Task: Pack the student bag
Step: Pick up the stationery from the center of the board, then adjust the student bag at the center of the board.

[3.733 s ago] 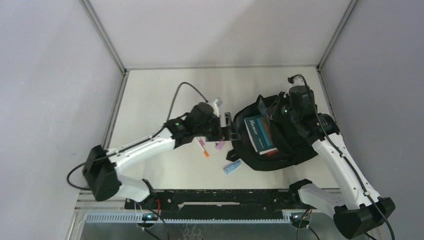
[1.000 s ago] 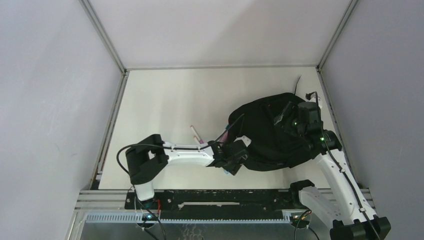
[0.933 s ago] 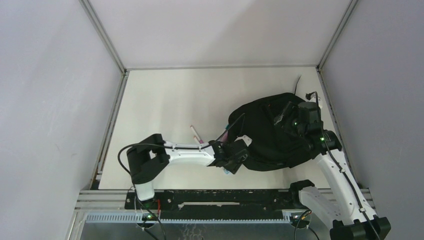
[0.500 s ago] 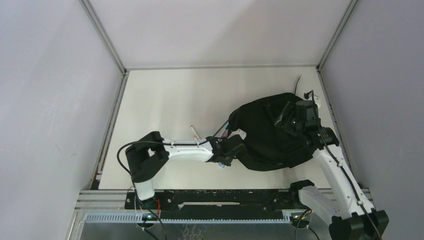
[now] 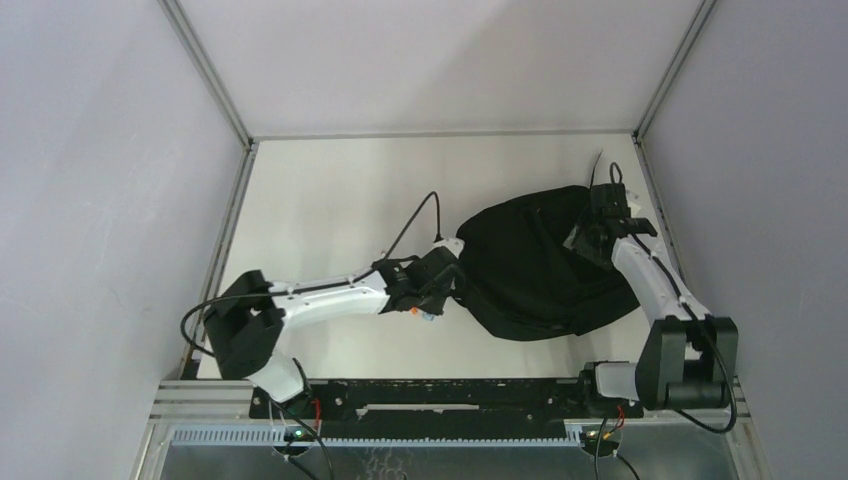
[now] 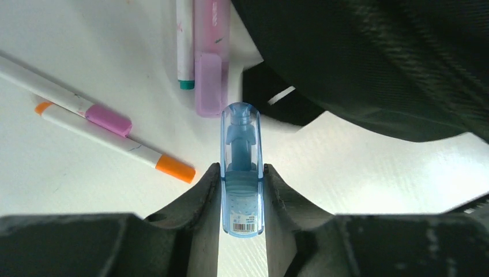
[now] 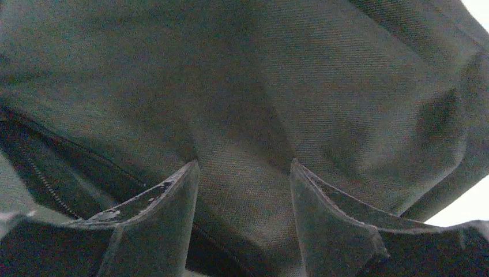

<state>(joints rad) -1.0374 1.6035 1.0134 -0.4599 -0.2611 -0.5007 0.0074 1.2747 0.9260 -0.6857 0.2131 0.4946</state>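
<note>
The student bag (image 5: 530, 265) is a big black fabric heap lying right of the table's middle; its fabric also fills the right wrist view (image 7: 323, 86) and the left wrist view's upper right (image 6: 375, 52). My left gripper (image 5: 438, 290) hovers at the bag's left edge, shut on a translucent blue tube with a barcode label (image 6: 242, 167), held lengthwise between both fingers (image 6: 203, 190). My right gripper (image 5: 586, 238) is over the bag's far right part, its jaws apart (image 7: 243, 173) with bag fabric between and beneath them.
On the white table by the bag's left edge lie a pink highlighter (image 6: 209, 57), a white pen with a teal tip (image 6: 184, 40), a white marker with an orange cap (image 6: 115, 141) and a white pen with a pink band (image 6: 63, 99). A bag strap (image 6: 271, 101) lies beyond the tube.
My left gripper closed on the blue tube and carried it up and left from the bag's near corner. My right arm shifted toward the bag's far right edge, and its jaws opened partway.
</note>
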